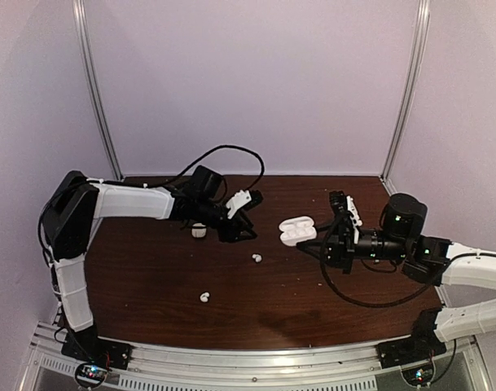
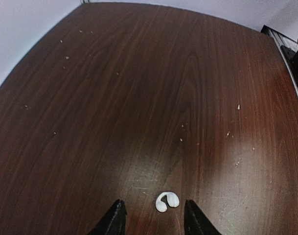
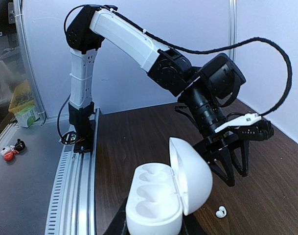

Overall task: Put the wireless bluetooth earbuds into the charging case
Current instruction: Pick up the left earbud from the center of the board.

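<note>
1. One charging case is seen, white and pebble-shaped, with its lid swung open. It is held above the counter, right of centre.
2. Two moulded wells are counted inside the case in the right wrist view. Both are shown bare.
3. The case is clamped at its lower body by the right end effector, whose fingers are closed narrowly against it.
4. Two wireless bluetooth earbuds are counted loose on the counter in the overhead view. One earbud lies just beside the left end effector. The second earbud lies well apart, nearer the front edge.
5. The left end effector is held moderately parted with nothing gripped. In the left wrist view a single curved earbud is framed on the wood between the two dark fingertips and is touched by neither.
6. One further small white object is seen partly under the left arm. It cannot be told what it is.
7. Two arms are counted. The left arm is reached across toward the centre, and the right arm is stretched in from the right side.
</note>
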You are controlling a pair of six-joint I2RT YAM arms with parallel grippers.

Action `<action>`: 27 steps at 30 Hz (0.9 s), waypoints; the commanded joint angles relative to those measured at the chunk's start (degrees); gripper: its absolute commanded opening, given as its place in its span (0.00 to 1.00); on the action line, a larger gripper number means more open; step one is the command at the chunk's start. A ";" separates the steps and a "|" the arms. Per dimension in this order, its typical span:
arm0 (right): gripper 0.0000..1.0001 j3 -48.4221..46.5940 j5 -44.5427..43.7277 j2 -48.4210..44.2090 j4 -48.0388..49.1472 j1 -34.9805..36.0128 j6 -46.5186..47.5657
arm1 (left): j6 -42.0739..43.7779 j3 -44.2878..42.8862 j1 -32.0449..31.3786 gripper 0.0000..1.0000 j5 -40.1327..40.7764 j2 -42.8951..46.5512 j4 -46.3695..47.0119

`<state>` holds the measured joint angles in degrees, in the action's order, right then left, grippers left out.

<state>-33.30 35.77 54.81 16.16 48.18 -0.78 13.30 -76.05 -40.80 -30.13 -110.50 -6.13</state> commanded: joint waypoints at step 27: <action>0.00 1.38 1.17 -1.43 0.85 -0.81 -1.64 | 16.13 -13.82 0.99 0.26 0.80 -17.06 -13.69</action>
<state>-32.27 36.23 53.58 16.12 47.75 -1.91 30.28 -92.88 -40.05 -29.93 -129.78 -21.41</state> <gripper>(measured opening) 0.245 0.265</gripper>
